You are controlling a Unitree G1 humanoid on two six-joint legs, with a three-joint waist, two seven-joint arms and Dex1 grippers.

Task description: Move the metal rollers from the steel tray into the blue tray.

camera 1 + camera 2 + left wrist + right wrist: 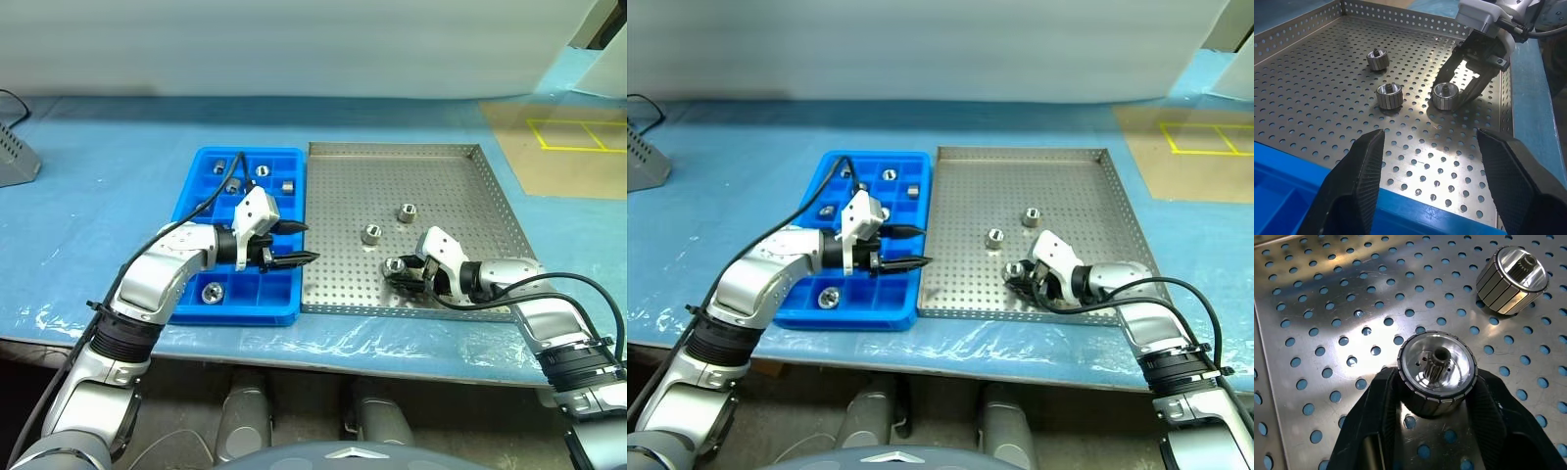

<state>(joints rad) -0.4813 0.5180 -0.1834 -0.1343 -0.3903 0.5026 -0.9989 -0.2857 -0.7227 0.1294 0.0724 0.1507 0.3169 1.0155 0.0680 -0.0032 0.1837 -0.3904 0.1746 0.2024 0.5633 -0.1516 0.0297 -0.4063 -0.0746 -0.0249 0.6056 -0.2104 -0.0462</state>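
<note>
Two trays sit side by side on a blue-covered table (88,186), touching along one edge: the steel tray (451,186) on the robot's right, the narrower blue tray (201,162) on its left. Part of the steel tray's near rim is covered by the right arm, and the left arm and its cable hide several compartments in the middle of the blue tray, so what lies in those cells cannot be told.

Three metal rollers stand in the steel tray, which has a perforated floor. One (407,211) is near the middle, another (371,233) is just beside it toward the robot, and the third (1437,367) is nearer the front rim, between the black fingers of the right gripper (398,270). In the right wrist view those fingers press against opposite sides of this roller, which stands upright with its centre hole up; whether it is lifted off the floor cannot be told. Its lower half is hidden between the finger pads.

Several more rollers lie in separate cells of the blue tray: at least five toward the far end and one (212,292) in a near cell. At this size their details are hard to make out.

Over the blue tray's edge next to the steel tray hangs the left gripper (298,243), pointing toward the steel tray. Its fingers (1359,181) are spread well apart and hold nothing.
</note>
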